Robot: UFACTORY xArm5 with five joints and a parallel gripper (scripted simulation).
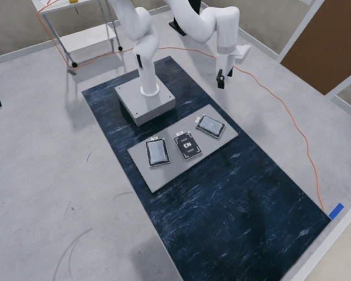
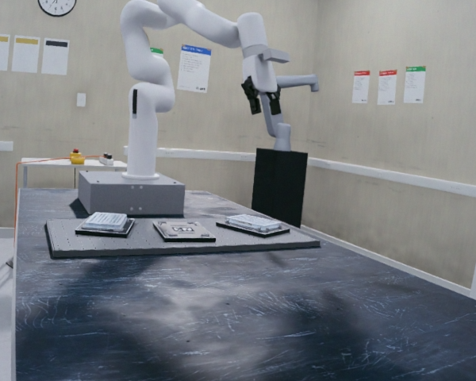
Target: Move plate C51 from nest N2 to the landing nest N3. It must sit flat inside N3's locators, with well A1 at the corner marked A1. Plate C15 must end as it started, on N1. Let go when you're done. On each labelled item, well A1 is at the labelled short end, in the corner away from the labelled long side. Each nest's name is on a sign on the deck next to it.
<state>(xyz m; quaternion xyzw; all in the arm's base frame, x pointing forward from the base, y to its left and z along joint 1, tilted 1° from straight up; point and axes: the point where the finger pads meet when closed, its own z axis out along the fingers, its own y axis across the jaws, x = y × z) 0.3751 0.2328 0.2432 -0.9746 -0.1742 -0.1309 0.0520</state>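
Jaws (image 2: 263,101) wide apart, high above right plate (image 2: 252,222).

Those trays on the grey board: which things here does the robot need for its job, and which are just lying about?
For the job:
- two clear well plates, each on a nest
- the vacant middle nest marked N3
- the open gripper, high above the bench
- the grey board

Just around:
- orange cable
- red button box
- trolley
- clock
- posters

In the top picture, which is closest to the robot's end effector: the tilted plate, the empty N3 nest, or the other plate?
From the end effector:
1. The tilted plate, at the deck's right end.
2. The empty N3 nest, in the middle.
3. The other plate, at the left end.
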